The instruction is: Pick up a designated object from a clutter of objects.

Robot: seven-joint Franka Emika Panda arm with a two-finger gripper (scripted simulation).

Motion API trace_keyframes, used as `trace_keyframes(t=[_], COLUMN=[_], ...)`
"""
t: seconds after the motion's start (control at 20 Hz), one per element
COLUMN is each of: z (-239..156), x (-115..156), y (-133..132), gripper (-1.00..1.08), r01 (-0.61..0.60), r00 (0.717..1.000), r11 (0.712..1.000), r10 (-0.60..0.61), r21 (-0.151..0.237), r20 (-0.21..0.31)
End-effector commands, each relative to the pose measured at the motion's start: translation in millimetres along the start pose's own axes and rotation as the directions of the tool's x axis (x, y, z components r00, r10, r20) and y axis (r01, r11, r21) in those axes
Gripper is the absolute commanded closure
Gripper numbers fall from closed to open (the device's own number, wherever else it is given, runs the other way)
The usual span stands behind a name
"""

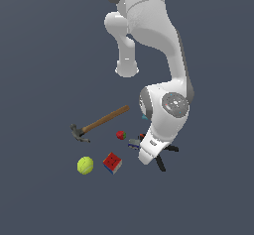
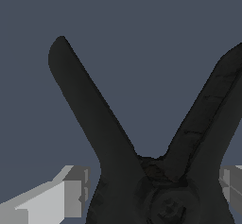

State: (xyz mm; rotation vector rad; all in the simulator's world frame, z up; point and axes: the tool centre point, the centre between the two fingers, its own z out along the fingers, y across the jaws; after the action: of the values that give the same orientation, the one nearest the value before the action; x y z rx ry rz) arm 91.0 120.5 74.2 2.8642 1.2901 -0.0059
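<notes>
We are seeing the arm [image 1: 166, 80] bending steeply down over the clutter, its wrist hiding most of the black clamp [image 1: 166, 154], whose two handles are poking out toward the exterior view's right of the strawberry [image 1: 121, 135]. In the wrist view the gripper [image 2: 146, 194] is sitting spread wide, one finger [image 2: 56, 202] on each side of the clamp's [image 2: 142, 171] pivot; we cannot tell whether either pad is touching it. The hammer [image 1: 101, 121], tennis ball [image 1: 85, 165] and red cube [image 1: 112, 162] are lying apart.
</notes>
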Motion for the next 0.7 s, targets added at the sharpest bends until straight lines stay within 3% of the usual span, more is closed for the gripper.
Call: trace_keyframes(t=[0.0, 0.65], z=[-23, -173], x=[-3, -27], y=[-1, -13], gripper=[1.08, 1.08], r01=[0.000, 0.002], r00=[1.000, 1.000], r11=[1.000, 1.000], r10=[0.000, -0.002], r21=[-0.002, -0.002], r20=[-0.002, -0.003])
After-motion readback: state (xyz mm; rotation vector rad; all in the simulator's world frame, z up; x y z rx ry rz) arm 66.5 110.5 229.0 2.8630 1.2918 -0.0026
